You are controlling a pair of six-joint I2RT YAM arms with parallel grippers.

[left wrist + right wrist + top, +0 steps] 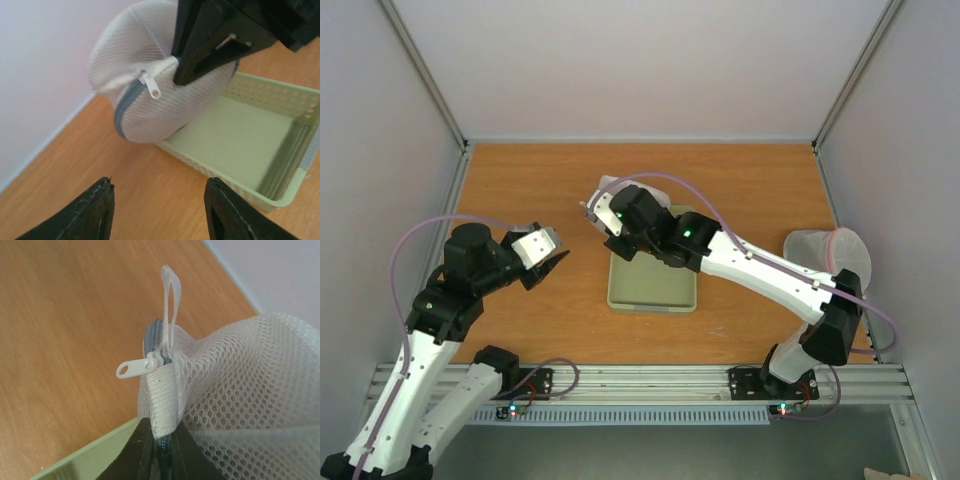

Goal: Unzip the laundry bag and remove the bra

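The orange-brown wooden tabletop [520, 190] carries a pale green plastic tray [650, 288] at its middle and a translucent round bag with a pink rim [825, 255] at the right edge. The round white mesh laundry bag [145, 65] hangs over the tray's far left corner. The right end effector [162, 445] is pressed together, pinching the bag's white seam by the grey zip band. The left end effector [157, 210] hovers left of the tray, its 2 fingers spread and holding nothing. The small white zip pull [134, 368] sticks out sideways.
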